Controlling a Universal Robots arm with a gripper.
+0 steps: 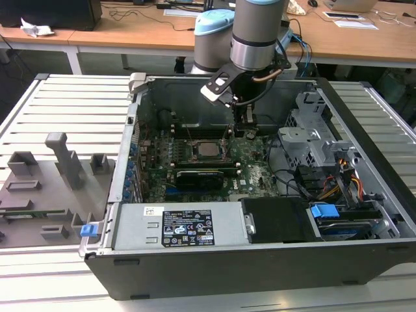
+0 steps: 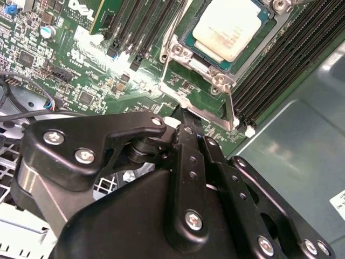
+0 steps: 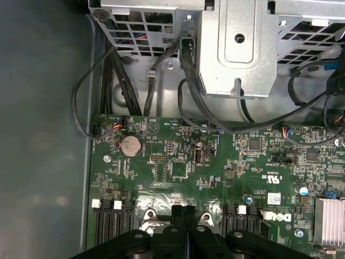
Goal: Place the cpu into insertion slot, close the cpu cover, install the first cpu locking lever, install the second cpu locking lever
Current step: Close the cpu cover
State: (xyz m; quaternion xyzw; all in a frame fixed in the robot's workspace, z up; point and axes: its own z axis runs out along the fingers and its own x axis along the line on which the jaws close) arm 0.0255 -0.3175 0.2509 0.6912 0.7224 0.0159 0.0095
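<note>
In the exterior view the arm came down from 12 o'clock into the open computer case, which lay on a slatted table; the gripper hung low over the green motherboard. In both wrist views the gripper had its two black fingers pressed flat against each other, fully closed; nothing could be made out between them. In the second wrist view the tips stood at the thin metal bar along the socket's edge, just beside a white clip; whether they touched it I could not tell.

The cpu lay at about 8 o'clock from the gripper in the exterior view, near it; its pale metal top sat flat inside the insertion slot. The cpu cover, a silver frame, lay around the chip; whether it was locked down I could not tell. Long black memory slots ran on both sides of the socket.

In the exterior view a long black card lay at 6 o'clock of the cpu; a grey power supply sat at 6 o'clock of that card; a metal drive cage stood at 3 o'clock of the gripper; a grey fixture rested on the table at 9 o'clock of the case. In the first wrist view a coin cell sat on the board and black cables looped beside it.
</note>
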